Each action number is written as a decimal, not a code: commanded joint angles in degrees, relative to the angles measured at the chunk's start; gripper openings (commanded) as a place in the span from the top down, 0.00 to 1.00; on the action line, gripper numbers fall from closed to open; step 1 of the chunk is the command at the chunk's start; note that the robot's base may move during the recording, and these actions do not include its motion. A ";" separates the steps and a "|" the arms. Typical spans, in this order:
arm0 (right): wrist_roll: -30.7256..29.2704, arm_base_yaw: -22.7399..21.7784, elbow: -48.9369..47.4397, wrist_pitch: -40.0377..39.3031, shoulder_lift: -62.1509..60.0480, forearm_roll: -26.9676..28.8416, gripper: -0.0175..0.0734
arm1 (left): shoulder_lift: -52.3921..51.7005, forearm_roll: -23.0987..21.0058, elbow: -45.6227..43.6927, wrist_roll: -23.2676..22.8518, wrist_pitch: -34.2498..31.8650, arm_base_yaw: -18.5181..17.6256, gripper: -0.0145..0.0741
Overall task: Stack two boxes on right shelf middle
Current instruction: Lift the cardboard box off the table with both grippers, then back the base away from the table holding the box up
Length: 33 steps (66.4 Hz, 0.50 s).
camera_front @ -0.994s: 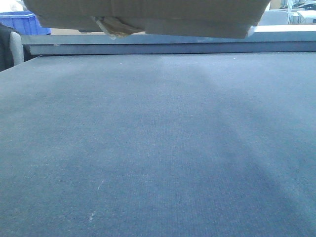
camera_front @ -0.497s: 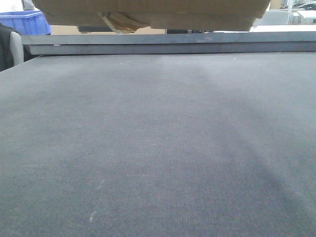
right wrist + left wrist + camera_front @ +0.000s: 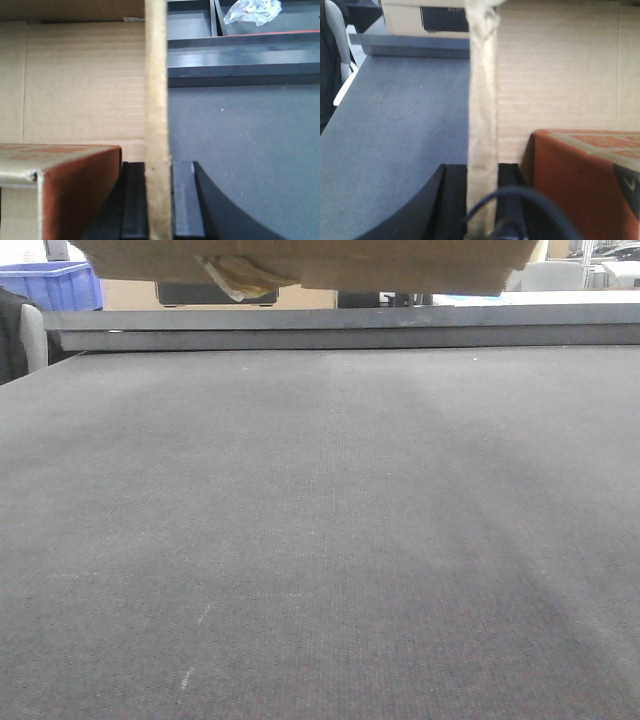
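A tan corrugated cardboard box (image 3: 320, 260) hangs above the dark surface at the top of the front view, with torn yellowish tape (image 3: 232, 278) dangling from its underside. My left gripper (image 3: 482, 172) is shut on the box's left wall (image 3: 482, 100), seen edge-on. My right gripper (image 3: 159, 167) is shut on the right wall (image 3: 156, 75). The box's pale inner face (image 3: 555, 75) shows in both wrist views (image 3: 80, 85). A red-brown taped box (image 3: 580, 185) lies inside it (image 3: 75, 190). The steel shelf is out of view.
A dark grey matte surface (image 3: 320, 540) lies below, with a raised ledge (image 3: 340, 335) along its far edge. A blue bin (image 3: 50, 285) stands far left. A crumpled plastic bag (image 3: 250, 11) lies beyond the ledge on the right.
The held box has risen; less of its underside shows at the top of the front view. Both grippers stay clamped on its walls.
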 commanded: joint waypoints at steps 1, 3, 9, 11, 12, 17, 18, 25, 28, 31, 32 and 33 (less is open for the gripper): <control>0.29 -0.38 -0.92 -1.55 -1.04 -3.55 0.99 | -1.07 3.26 -0.64 -0.59 -1.83 0.24 0.96; 0.29 -0.38 -0.92 -1.55 -1.04 -3.67 0.99 | -1.07 3.26 -0.64 -0.59 -1.83 0.24 0.96; 0.29 -0.38 -0.92 -1.55 -1.04 -3.91 0.99 | -1.07 3.26 -0.64 -0.59 -1.83 0.24 0.96; 0.29 -0.38 -0.92 -1.55 -1.04 -4.02 0.99 | -1.07 3.26 -0.64 -0.59 -1.83 0.24 0.96; 0.29 -0.38 -0.92 -1.55 -1.04 -4.02 0.99 | -1.07 3.26 -0.64 -0.59 -1.83 0.24 0.96; 0.29 -0.38 -0.92 -1.55 -1.04 -4.02 0.99 | -1.07 3.26 -0.64 -0.59 -1.61 0.24 0.96; 0.29 -0.38 -0.92 -1.55 -1.04 -4.02 0.99 | -1.07 3.13 -0.64 -0.59 -1.61 0.24 0.96; 0.29 -0.38 -0.92 -1.77 -1.04 -4.03 0.99 | -1.07 2.86 -0.64 -0.59 -1.39 0.24 0.96; 0.29 -0.38 -0.92 -1.95 -1.04 -4.03 0.99 | -1.07 2.86 -0.64 -0.59 -1.39 0.24 0.96; 0.29 -0.38 -0.92 -2.21 -1.04 -4.03 0.99 | -1.07 2.86 -0.64 -0.59 -1.39 0.24 0.96; 0.29 -0.38 -0.92 -2.40 -1.04 -4.03 0.99 | -1.07 2.86 -0.64 -0.59 -1.39 0.24 0.96; 0.29 -0.38 -0.92 -2.57 -1.04 -4.03 0.99 | -1.07 2.86 -0.64 -0.59 -1.39 0.24 0.96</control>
